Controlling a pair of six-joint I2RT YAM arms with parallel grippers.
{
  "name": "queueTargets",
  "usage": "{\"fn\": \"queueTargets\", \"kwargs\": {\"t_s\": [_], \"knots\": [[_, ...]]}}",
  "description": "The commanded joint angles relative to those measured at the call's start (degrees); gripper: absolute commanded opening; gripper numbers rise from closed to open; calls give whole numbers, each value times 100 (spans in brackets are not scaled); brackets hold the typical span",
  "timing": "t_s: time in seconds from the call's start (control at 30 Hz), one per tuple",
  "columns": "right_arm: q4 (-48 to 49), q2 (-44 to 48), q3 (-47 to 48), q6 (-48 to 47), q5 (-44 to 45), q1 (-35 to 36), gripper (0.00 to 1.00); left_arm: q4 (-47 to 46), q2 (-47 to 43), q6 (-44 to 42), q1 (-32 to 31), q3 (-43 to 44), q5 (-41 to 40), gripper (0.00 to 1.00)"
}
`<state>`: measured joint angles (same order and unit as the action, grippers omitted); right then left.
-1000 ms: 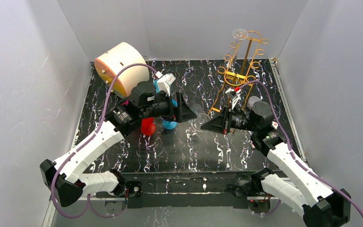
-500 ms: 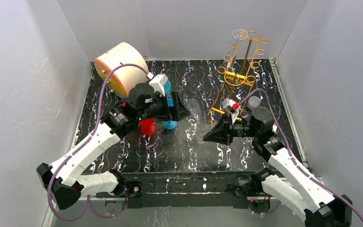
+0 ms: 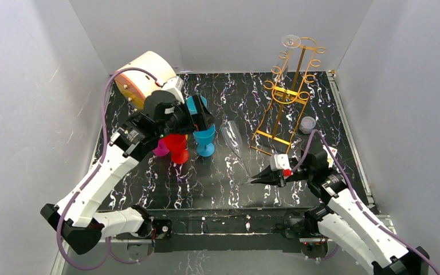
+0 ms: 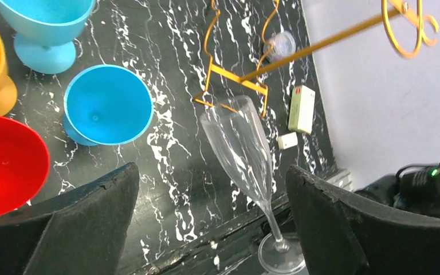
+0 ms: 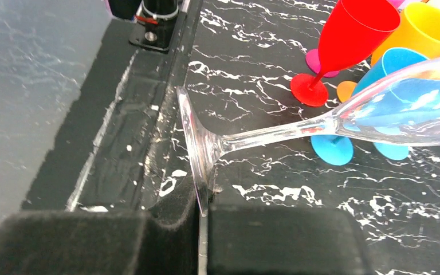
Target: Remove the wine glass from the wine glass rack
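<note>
A clear wine glass is off the rack and held tilted above the table, bowl toward the back. My right gripper is shut on the rim of its foot; the right wrist view shows the foot pinched between my right gripper's pads, with the stem running right. My left gripper is open and empty above the coloured cups; in its wrist view the glass lies between and beyond the fingers, apart from them. The gold wire rack stands at the back right, with a second glass's foot on a top hook.
Blue, red and other coloured goblets stand left of centre. A cream round container sits at the back left. A small clear lid and a small white box lie right of the rack. White walls enclose the table.
My right gripper has drawn back toward the near edge, carrying the glass by its foot. My left gripper has pulled back and left, away from the glass, to above the cups.
</note>
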<state>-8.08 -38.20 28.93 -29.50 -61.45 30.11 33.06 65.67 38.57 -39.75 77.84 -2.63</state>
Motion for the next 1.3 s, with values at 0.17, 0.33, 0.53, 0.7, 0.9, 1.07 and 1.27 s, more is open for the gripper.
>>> {"fn": "queueTargets", "kwargs": {"t_s": [0.17, 0.33, 0.53, 0.7, 0.9, 1.07, 1.27], "knots": [[211, 319, -206, -1888, 287, 54, 1, 53, 403, 384, 965, 189, 1436, 93], [336, 483, -257, -2456, 570, 72, 1, -15, 666, 384, 995, 244, 1904, 92], [316, 418, -195, -2950, 474, 100, 1, -101, 1002, 426, 1011, 320, 2224, 92], [19, 386, -171, -3241, 548, 135, 1, -245, 1037, 514, 1034, 384, 2283, 93], [23, 558, -287, -3220, 790, 136, 1, -49, 863, 575, 1109, 339, 1868, 93], [37, 664, -374, -3199, 801, 134, 1, 38, 691, 726, 1140, 321, 1506, 94], [-346, 562, -263, -3541, 782, 136, 1, -314, 614, 905, 1153, 204, 1776, 94]]}}
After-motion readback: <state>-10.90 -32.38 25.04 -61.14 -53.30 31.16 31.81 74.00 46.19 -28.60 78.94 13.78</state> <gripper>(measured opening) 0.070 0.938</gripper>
